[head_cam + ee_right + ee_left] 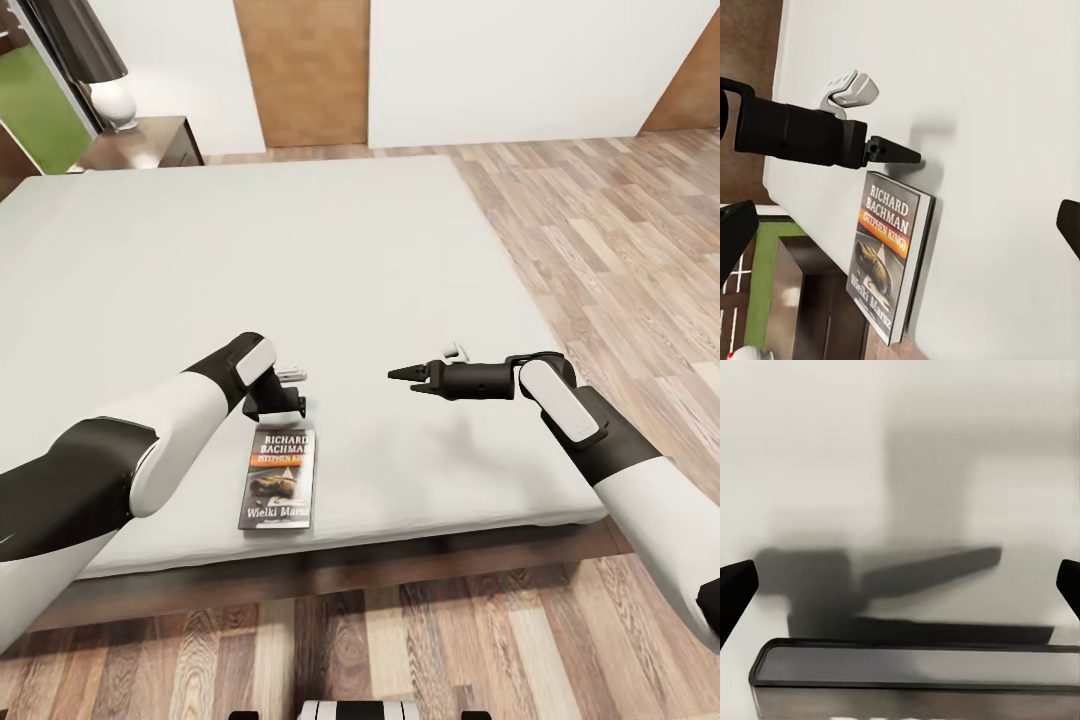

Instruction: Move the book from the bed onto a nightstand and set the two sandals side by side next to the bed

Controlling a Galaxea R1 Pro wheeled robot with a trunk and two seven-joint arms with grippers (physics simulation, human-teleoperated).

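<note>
The book (277,480) lies face up on the bed's off-white mattress (250,260), close to the front edge. Its cover reads "Richard Bachman" and "Wielki Marsz". My left gripper (291,401) points down at the mattress just beyond the book's top edge, open, with nothing between its fingers. In the left wrist view the book's top edge (915,664) sits just under the open left gripper (900,585). My right gripper (406,379) hovers over the mattress to the right, open, aimed at the left one. Its wrist view takes in the book (889,259) and the left gripper (896,155). The sandals are on the mattress, one near each gripper.
A dark nightstand (150,140) with a white lamp (110,100) stands at the bed's far left corner. Wood-plank floor (620,250) runs along the bed's right side and in front of its dark frame (400,565). White wall panels close the back.
</note>
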